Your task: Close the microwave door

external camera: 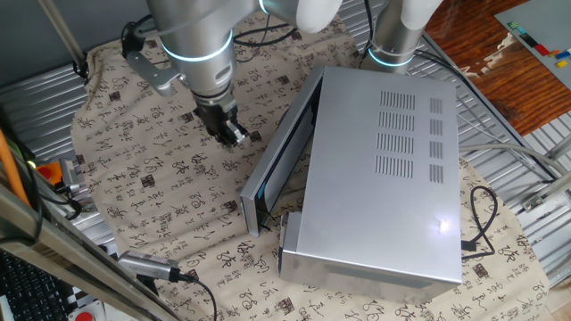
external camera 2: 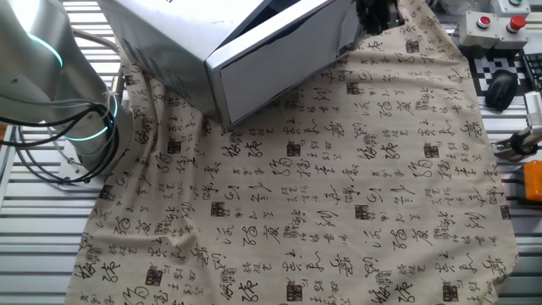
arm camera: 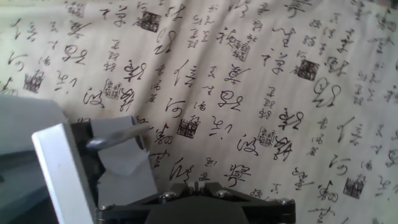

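The microwave [external camera: 384, 169] sat on the cloth-covered desk [external camera: 134, 187] with the microwave door [external camera: 278, 156] ajar, its free edge swung out toward the end effector [external camera: 230, 132]. The end effector hung just beside the door's outer face, apparently not touching it. The door's long axis ran along the microwave's front, so a push across it toward the box seemed needed. The end effector's fingers were together.

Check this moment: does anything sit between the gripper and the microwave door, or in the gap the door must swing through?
Nothing visible does. The gripper hangs over bare patterned cloth beside the microwave door, which stands ajar from the microwave. The gap between door and body looks dark, with no object showing in it.
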{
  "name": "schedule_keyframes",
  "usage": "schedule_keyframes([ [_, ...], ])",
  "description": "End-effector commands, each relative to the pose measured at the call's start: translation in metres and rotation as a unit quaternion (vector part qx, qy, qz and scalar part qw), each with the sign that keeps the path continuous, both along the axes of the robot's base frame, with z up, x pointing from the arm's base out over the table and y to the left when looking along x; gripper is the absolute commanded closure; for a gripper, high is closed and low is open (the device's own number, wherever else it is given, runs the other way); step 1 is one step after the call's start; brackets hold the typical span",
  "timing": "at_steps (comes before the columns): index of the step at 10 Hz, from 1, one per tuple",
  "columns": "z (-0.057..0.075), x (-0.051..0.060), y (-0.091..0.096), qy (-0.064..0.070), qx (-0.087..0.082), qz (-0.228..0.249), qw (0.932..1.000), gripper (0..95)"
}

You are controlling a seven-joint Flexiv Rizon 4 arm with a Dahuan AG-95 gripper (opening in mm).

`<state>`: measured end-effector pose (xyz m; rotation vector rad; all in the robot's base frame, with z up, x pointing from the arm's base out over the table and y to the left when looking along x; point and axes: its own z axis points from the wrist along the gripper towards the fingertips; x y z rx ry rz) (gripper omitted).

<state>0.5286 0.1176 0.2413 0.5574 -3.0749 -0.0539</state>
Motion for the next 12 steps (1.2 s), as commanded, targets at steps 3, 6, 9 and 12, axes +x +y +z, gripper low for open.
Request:
schedule_keyframes([
  [3, 0.001, -0.001, 0.006, 0.000, 0.026, -0.005, 0.9996, 95.0],
  [6, 0.007, -0.005, 0.022, 0.002, 0.028, -0.005, 0.9996, 95.0],
  [9, 0.008, -0.006, 0.032, 0.004, 0.027, -0.010, 0.9996, 95.0],
  [12, 0.006, -0.008, 0.037, 0.004, 0.028, -0.013, 0.9995, 95.0],
])
